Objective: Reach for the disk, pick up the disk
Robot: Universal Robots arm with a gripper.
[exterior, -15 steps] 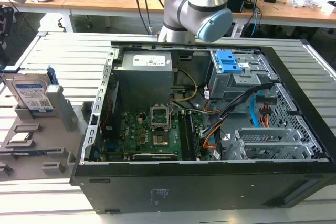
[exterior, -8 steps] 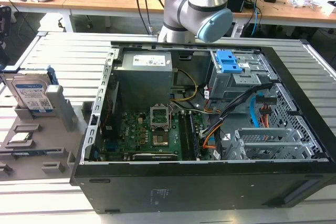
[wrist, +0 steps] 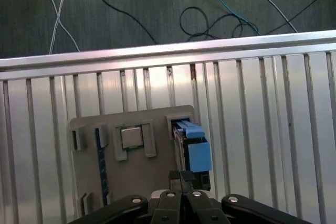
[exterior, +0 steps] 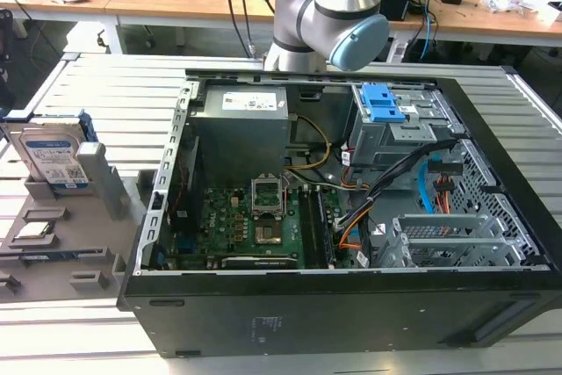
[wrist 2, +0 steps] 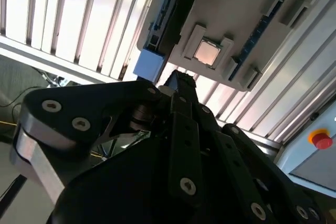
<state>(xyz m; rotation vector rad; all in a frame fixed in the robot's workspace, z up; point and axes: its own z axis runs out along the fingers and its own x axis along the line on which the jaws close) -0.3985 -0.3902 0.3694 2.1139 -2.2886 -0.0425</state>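
Disk location: the disk [exterior: 53, 160] stands on edge in a slot of the grey fixture tray [exterior: 53, 248], at the exterior view's left, well apart from the open computer case [exterior: 351, 305].
Wrist look: in the first wrist view you see the disk [wrist: 191, 148] edge-on, blue frame towards the camera, just beside a processor chip [wrist: 131, 137] seated in the same tray.
Gripper: the gripper [wrist: 181, 179] has its fingers drawn together with nothing between them. It hangs apart from the disk and touches nothing.
Stage: by my reading the reach is not finished and no hold has been taken.
Weight and stiffness: you should expect a rigid metal body, dense for its size, that will not flex.
Surface: the silver face and label are probably slick, while the blue plastic frame should give more bite.
Fragility: treat it as shock-sensitive (a knock against the slot wall counts).
Where to hold: across the two broad faces, near the exposed upper edge, since the lower part sits in the slot.
Risk: any tilt could bind it in the slot.
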